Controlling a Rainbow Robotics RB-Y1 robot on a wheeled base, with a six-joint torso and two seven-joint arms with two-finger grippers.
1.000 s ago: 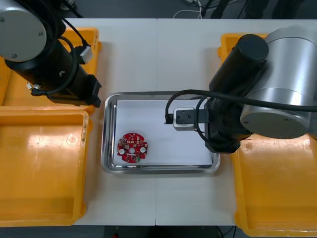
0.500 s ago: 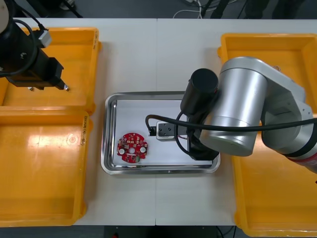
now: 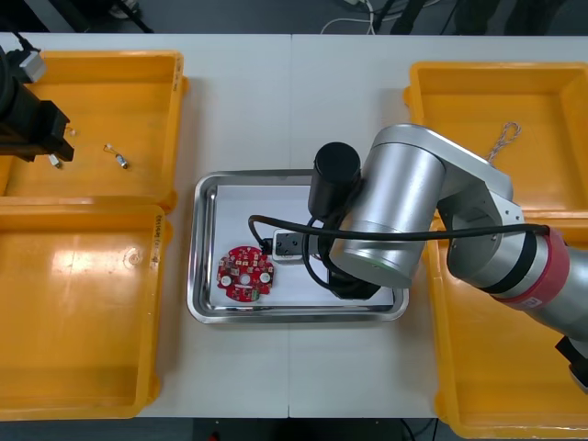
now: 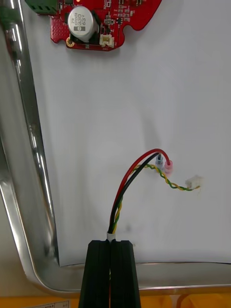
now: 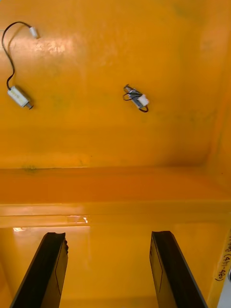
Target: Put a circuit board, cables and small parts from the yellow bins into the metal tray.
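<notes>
Red and yellow cable (image 4: 137,171), clamped by one end in the right gripper (image 4: 111,244), is held over the tray (image 3: 204,276) at frame centre, its length pointing away from the fingers (image 4: 98,269); left gripper (image 5: 108,236) is spread apart over the upper-left bin (image 3: 119,92).

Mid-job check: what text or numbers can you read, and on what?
"330" and "63": silver cylindrical part on the round red circuit board in the shiny metal tray.
Marking on the yellow bin, beside the open left gripper: too blurred to read.
Right gripper, shut on the red and yellow cable: no text.
</notes>
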